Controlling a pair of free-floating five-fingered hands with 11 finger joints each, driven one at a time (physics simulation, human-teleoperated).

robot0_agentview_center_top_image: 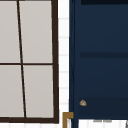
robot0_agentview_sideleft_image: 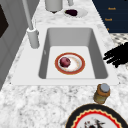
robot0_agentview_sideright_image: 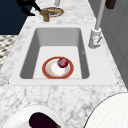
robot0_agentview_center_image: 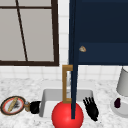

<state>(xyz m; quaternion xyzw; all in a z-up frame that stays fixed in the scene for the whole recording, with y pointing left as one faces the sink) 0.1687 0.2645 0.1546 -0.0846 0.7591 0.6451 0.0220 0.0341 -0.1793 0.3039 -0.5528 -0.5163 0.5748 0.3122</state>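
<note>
We see the left hand low at the front view's left, on the marble counter just left of the sink. It sits right beside a small amber jar w/ a grey lid, but we can't tell if the fingers are closed round it or only close by. In the right side view the same hand hangs just left of the jar, fingers pointing toward it. The jar stands upright between the sink edge and a patterned plate w/ a red rim.

The right hand hovers at the sink's front right corner, fingers spread and straight, holding nothing. In the left side view it floats beside the basin's right rim.

In the basin lies a red-rimmed plate w/ a dark red round fruit on it, off-centre toward the faucet side. Further right on the counter, a white plate carries an eggplant, next to a grey cylindrical vessel. A navy cabinet door and a big red ball sit in the front view.
</note>
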